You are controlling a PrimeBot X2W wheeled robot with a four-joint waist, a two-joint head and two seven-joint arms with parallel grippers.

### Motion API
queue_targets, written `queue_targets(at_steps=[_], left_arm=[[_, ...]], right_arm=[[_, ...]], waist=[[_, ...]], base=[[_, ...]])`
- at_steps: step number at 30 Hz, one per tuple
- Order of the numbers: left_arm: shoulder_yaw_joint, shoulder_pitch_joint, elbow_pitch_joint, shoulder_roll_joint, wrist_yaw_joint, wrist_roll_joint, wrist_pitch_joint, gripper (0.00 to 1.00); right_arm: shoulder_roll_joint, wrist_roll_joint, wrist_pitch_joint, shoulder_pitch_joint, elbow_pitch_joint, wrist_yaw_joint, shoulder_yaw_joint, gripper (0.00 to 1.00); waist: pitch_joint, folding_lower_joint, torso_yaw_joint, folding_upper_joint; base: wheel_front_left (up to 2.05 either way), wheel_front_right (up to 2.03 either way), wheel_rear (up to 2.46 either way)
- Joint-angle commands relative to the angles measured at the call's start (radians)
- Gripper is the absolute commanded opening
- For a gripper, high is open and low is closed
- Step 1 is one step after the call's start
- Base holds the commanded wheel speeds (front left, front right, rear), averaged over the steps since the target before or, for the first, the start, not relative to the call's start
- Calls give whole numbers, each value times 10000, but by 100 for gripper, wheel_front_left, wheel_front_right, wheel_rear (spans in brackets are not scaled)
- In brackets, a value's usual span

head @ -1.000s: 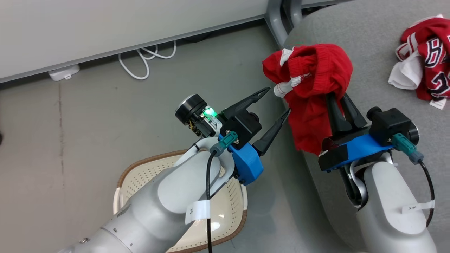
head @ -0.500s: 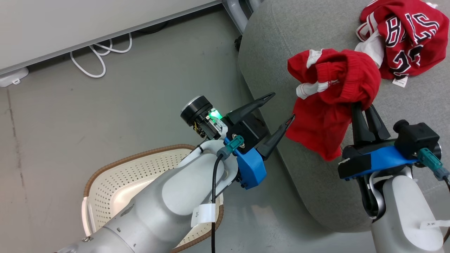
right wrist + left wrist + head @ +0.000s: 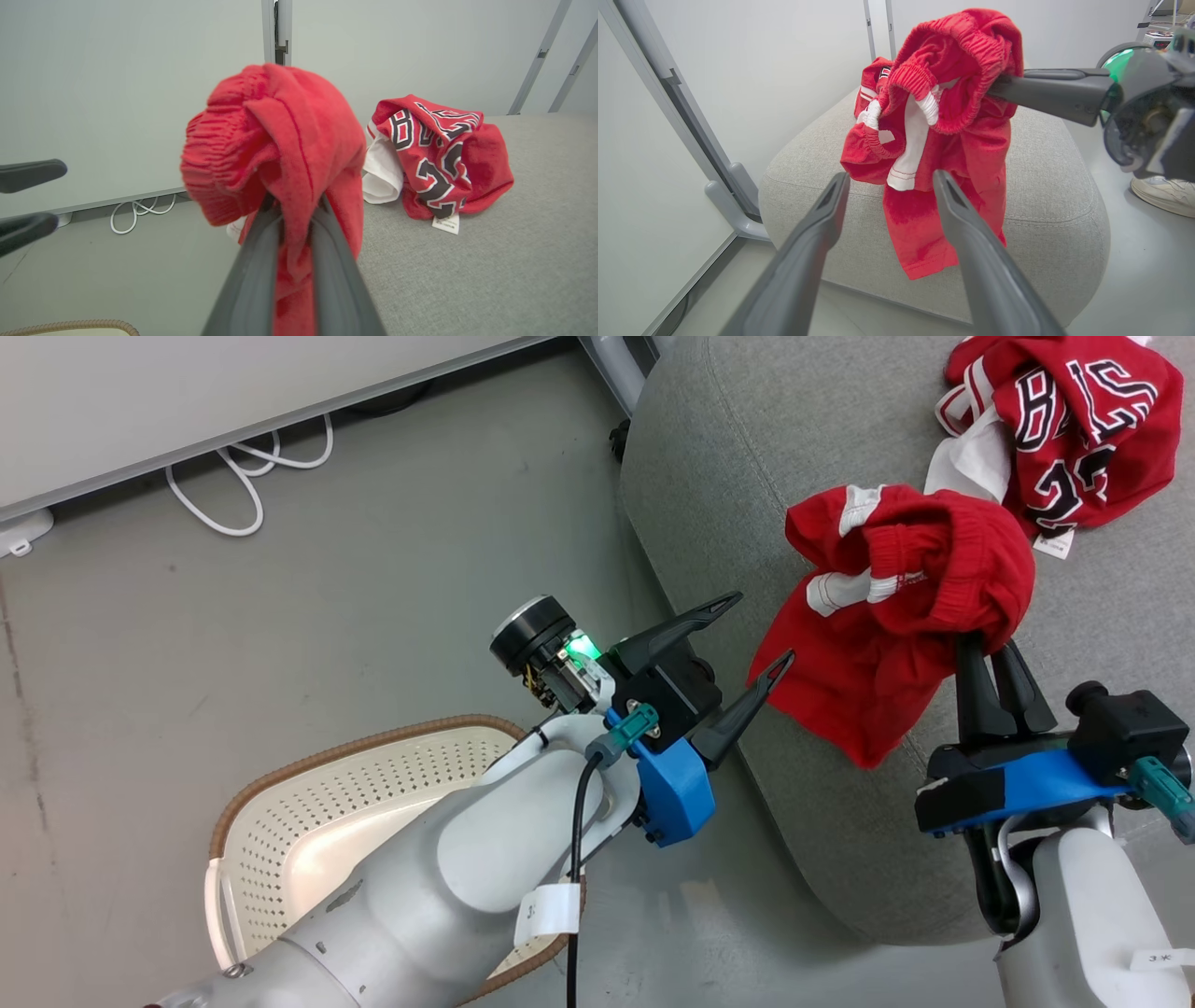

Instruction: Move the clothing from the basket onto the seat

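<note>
Red shorts (image 3: 887,616) with white trim hang over the left edge of the grey seat (image 3: 747,467), and my right gripper (image 3: 985,644) is shut on them; the right wrist view shows the red fabric (image 3: 289,154) pinched between its two fingers. My left gripper (image 3: 761,630) is open and holds nothing, just left of the hanging shorts (image 3: 934,135). A crumpled red jersey (image 3: 1074,420) with black-and-white lettering lies on the seat's far side. The cream basket (image 3: 308,821) with its brown rim stands on the floor at lower left, partly hidden by my left forearm; its visible part holds no clothing.
A white cable (image 3: 252,476) and a white wall run along the floor's far edge. A grey metal frame leg (image 3: 733,205) stands by the seat's corner. In the left wrist view a person's shoe (image 3: 1162,196) rests on the floor beyond the seat.
The head camera has swung so the seat and jersey sit further left in view. My right gripper has carried the shorts further in over the seat, toward the jersey. My left gripper stays open.
</note>
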Motion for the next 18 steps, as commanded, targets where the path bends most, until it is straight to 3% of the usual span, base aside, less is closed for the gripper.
queue_targets(at_steps=[1, 11, 18], left_arm=[[-41, -191, 5, -3, 47, -32, -24, 100], [27, -438, -76, 9, 172, 21, -24, 100], [149, -819, -273, 197, 278, 193, -24, 100]], right_arm=[[5, 9, -8, 72, -99, 1, 41, 0], [-111, -139, -8, -827, -399, 1, 98, 0], [-819, -204, -8, -2385, -949, 1, -140, 0]], waist=[[10, 0, 13, 0], [427, 0, 83, 0], [1360, 0, 292, 0]], base=[[0, 0, 0], [0, 0, 0], [0, 0, 0]])
